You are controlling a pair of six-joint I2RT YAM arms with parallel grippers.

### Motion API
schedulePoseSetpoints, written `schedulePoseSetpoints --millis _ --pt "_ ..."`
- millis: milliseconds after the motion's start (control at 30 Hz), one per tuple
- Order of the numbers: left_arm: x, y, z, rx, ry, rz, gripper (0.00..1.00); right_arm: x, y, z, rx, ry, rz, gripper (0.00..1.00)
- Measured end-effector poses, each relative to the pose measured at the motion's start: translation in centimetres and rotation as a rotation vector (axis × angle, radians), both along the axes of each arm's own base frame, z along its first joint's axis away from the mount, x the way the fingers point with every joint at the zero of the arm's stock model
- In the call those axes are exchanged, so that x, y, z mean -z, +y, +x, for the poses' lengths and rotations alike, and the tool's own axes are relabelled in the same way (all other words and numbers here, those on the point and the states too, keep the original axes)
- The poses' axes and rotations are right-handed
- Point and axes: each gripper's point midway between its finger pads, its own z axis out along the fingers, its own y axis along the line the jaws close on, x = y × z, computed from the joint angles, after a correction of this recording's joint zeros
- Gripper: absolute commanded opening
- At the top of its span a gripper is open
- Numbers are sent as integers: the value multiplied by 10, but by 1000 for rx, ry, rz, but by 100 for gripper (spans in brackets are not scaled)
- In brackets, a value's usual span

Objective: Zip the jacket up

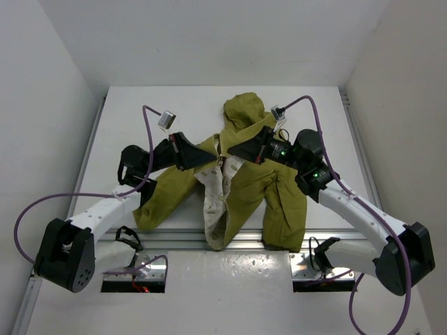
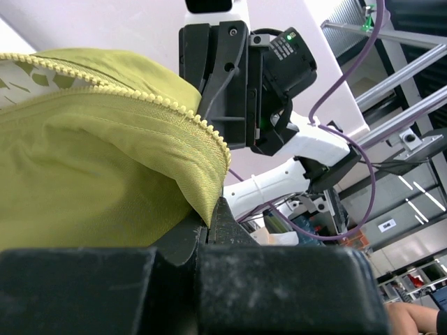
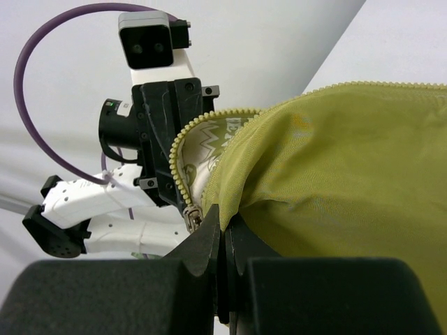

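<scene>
The olive-green jacket (image 1: 251, 188) lies open on the white table, hood at the far end and cream lining (image 1: 213, 202) showing down the middle. My left gripper (image 1: 208, 155) is shut on the jacket's left front edge. In the left wrist view (image 2: 211, 209) it pinches the green fabric (image 2: 91, 174) just below the end of the pale zipper teeth (image 2: 188, 112). My right gripper (image 1: 232, 152) is shut on the right front edge. In the right wrist view (image 3: 222, 222) it pinches fabric (image 3: 335, 174) beside the metal zipper slider (image 3: 193, 219). The two grippers face each other closely.
The jacket's hem and sleeves hang over the table's near edge onto the aluminium rail (image 1: 167, 241). White walls enclose the table (image 1: 140, 118) on three sides. Purple cables (image 1: 150, 122) loop above both wrists.
</scene>
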Motion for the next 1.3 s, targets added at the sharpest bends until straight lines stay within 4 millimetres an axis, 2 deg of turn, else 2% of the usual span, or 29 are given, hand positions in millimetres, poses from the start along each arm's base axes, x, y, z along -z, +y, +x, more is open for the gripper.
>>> schedulePoseSetpoints --millis 567,1300 --pt "8 1 2 -20 9 22 0 1 0 0 -1 0 -2 0" --pt "6 1 3 -18 11 8 0 1 0 0 -1 -5 -4 0"
